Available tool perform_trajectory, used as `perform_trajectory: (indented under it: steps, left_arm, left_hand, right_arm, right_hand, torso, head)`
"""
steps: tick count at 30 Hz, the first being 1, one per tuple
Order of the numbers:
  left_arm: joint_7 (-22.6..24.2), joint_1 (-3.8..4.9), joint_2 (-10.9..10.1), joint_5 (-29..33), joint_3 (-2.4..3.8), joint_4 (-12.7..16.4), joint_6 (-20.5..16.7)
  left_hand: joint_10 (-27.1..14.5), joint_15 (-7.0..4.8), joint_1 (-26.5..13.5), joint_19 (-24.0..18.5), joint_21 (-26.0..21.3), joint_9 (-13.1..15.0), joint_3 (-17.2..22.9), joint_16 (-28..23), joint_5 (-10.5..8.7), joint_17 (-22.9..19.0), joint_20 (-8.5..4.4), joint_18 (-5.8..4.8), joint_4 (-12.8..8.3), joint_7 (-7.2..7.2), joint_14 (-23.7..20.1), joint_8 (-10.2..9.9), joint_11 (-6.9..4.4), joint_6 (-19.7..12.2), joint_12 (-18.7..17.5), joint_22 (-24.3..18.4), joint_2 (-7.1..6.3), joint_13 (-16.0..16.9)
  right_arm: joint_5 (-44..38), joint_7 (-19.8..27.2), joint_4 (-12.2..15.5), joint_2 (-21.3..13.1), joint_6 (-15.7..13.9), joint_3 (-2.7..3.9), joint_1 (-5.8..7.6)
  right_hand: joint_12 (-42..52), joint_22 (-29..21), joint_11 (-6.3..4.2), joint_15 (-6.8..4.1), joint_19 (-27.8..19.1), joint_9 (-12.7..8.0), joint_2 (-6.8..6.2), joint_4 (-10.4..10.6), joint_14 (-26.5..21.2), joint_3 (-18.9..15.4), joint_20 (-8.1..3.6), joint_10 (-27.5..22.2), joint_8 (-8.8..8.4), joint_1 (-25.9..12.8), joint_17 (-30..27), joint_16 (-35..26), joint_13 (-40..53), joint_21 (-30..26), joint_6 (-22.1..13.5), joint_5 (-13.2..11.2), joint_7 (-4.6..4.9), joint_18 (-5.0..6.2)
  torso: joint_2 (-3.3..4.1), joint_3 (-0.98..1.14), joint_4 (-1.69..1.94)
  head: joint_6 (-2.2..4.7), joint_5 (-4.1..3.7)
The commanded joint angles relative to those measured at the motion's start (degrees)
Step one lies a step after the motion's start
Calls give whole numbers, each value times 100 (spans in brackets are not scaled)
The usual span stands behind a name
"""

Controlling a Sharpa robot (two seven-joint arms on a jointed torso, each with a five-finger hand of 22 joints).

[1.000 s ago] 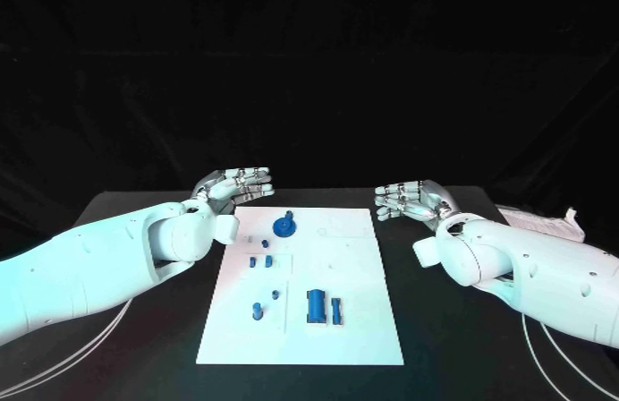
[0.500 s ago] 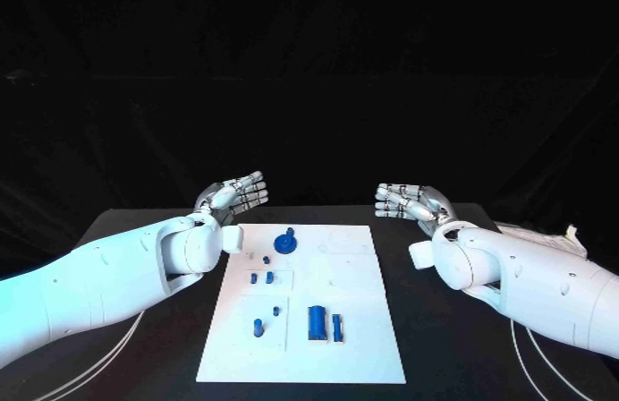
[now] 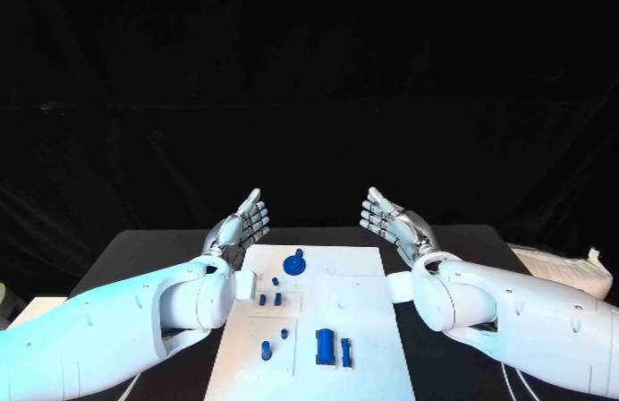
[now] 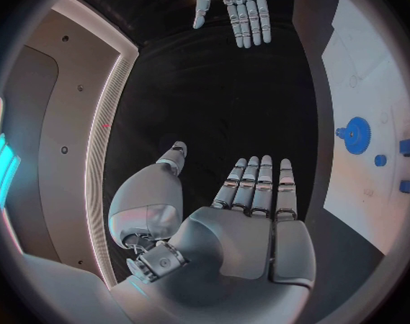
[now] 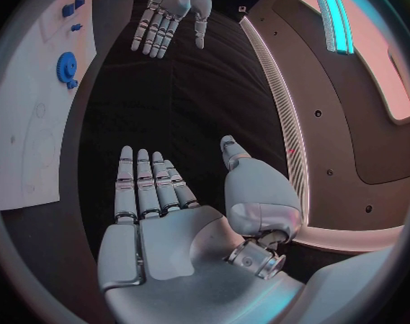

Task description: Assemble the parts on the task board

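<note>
The left hand [image 3: 242, 224] is raised above the far left corner of the task board [image 3: 361, 329], flat and wide, fingers straight and together, thumb apart, holding nothing; the left wrist view shows the same flat palm [image 4: 250, 223] over the black table [image 3: 142, 253].

The white task board lies lengthwise in the middle of the table, between the two arms. On it I count eight blue parts (some are very small, so the count of the little ones is the best the head view allows). At the far end sits one gear [image 3: 295, 262] with a short stub beside it. Just nearer are three small pegs: one [image 3: 275, 281] alone, then a pair side by side [image 3: 263, 300] and [image 3: 277, 299]. Nearer still, a small peg [image 3: 284, 334] and an oblong piece [image 3: 267, 350] sit on the left half. To their right a wide block [image 3: 326, 346] stands just beside a narrow bar [image 3: 347, 351], close but apart.

The right hand [image 3: 394, 225] is held up above the far right corner of the board, also flat and wide, fingers straight, gripping nothing; its palm [image 5: 155, 230] faces the other hand. At the table's right edge lies one crumpled white sheet [image 3: 568, 271].
</note>
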Motion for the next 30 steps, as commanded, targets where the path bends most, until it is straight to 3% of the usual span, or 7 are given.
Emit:
perform_trajectory:
  steps: [1, 2, 3, 9, 10, 16, 30]
  left_arm:
    - [367, -51, -48, -503, 33, 267, -992]
    - [384, -65, -59, -533, 40, 325, -1064]
    - [399, -76, -69, -559, 46, 375, -1126]
    - [433, -103, -91, -618, 60, 488, -1266]
    - [433, -103, -91, -618, 60, 488, -1266]
    - [433, -103, -91, -618, 60, 488, -1266]
    - [433, -103, -91, -618, 60, 488, -1266]
  left_hand:
    - [-878, -84, -1089, -660, -34, -20, -413, -200, -105, -24, -213, -221, 1, -371, -808, -39, -149, -833, -63, -350, 66, -16]
    - [-949, -84, -1175, -712, -34, -20, -446, -614, -105, -24, -229, -626, 1, -371, -873, -39, -149, -901, -63, -379, 66, -16]
    - [-1015, -84, -1258, -761, -34, -20, -476, -614, -105, -24, -638, -626, 1, -371, -933, -39, -149, -961, -63, -404, 66, -16]
    - [-1386, -84, -1717, -1023, -34, -20, -650, -614, -105, -24, -638, -626, 1, -371, -1279, -39, -149, -1312, -63, -553, 66, -16]
    - [-1436, -84, -1778, -1068, -34, -20, -673, -614, -105, -24, -638, -626, 1, -371, -1321, -39, -149, -1359, -63, -572, 66, -16]
    - [-1708, -84, -2114, -1273, -34, -20, -802, -614, -105, -24, -638, -626, 1, -371, -1574, -39, -149, -1618, -63, -1065, 66, -16]
    - [-2117, -84, -2618, -1572, -34, -20, -1254, -614, -105, -24, -638, -626, 1, -371, -1943, -39, -149, -1992, -63, -1065, 66, -16]
  right_arm:
    - [508, 482, 220, -57, -815, -20, 5]
    - [535, 502, 263, -67, -859, -25, 5]
    - [554, 517, 295, -75, -893, -29, 5]
    - [575, 532, 328, -83, -927, -34, 5]
    - [575, 532, 328, -83, -927, -34, 5]
    - [575, 532, 328, -83, -927, -34, 5]
    - [575, 532, 328, -83, -927, -34, 5]
  right_hand:
    - [-37, -257, -63, -17, -862, -67, 13, -6, -959, -274, -273, -930, -40, -1118, -319, -72, -22, -576, -802, -293, -252, -184]
    - [-37, -278, -63, -17, -931, -67, 13, -6, -1035, -297, -273, -1005, -40, -1207, -319, -72, -22, -576, -865, -293, -252, -615]
    - [-37, -299, -63, -17, -999, -67, 13, -6, -1115, -318, -273, -1080, -40, -1298, -319, -72, -22, -576, -931, -293, -252, -615]
    - [-37, -786, -63, -17, -1362, -67, 13, -6, -1517, -425, -273, -1471, -40, -1767, -319, -72, -22, -576, -1266, -293, -252, -615]
    - [-37, -786, -63, -17, -1408, -67, 13, -6, -1571, -833, -273, -1525, -40, -1830, -319, -72, -22, -576, -1313, -293, -252, -615]
    - [-37, -786, -63, -17, -1683, -67, 13, -6, -1873, -833, -273, -1820, -40, -2181, -319, -72, -22, -576, -1565, -293, -252, -615]
    - [-37, -786, -63, -17, -2078, -67, 13, -6, -2325, -833, -273, -2251, -40, -2701, -319, -72, -22, -576, -1920, -293, -252, -615]
  torso:
    - [-7, 12, 30]
    - [-7, 12, 30]
    - [-7, 12, 30]
    - [-7, 12, 30]
    - [-7, 12, 30]
    - [-7, 12, 30]
    - [-7, 12, 30]
  head:
    - [7, -2]
    - [7, -2]
    - [7, -2]
    - [7, -2]
    - [7, -2]
    - [7, -2]
    - [7, -2]
